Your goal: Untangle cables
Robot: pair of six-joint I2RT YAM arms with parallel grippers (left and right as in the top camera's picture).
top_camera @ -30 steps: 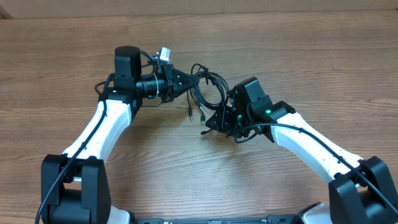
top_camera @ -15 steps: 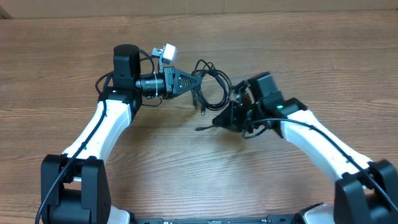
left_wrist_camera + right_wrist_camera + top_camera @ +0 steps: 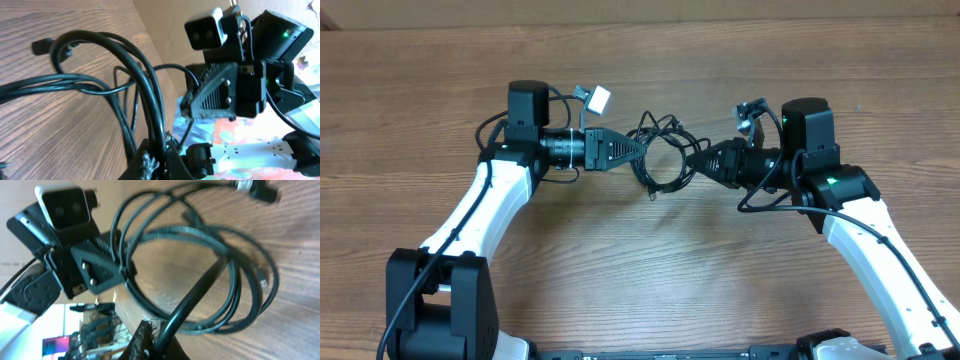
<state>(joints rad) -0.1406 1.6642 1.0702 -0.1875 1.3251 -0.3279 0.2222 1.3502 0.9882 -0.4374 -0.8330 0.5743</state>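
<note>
Cables (image 3: pixel 658 127): one bundle of thin black cords in loose overlapping loops, strung between the two grippers over the middle of the wooden table (image 3: pixel 620 260). One small plug (image 3: pixel 650 192) dangles from the lower left of the loops. Left gripper (image 3: pixel 640 150): clamped tight on the bundle's left side. Right gripper (image 3: pixel 698 163): pinched closed on the bundle's right side, with strands running out from between its fingers. The two grippers face each other, tip toward tip.
</note>
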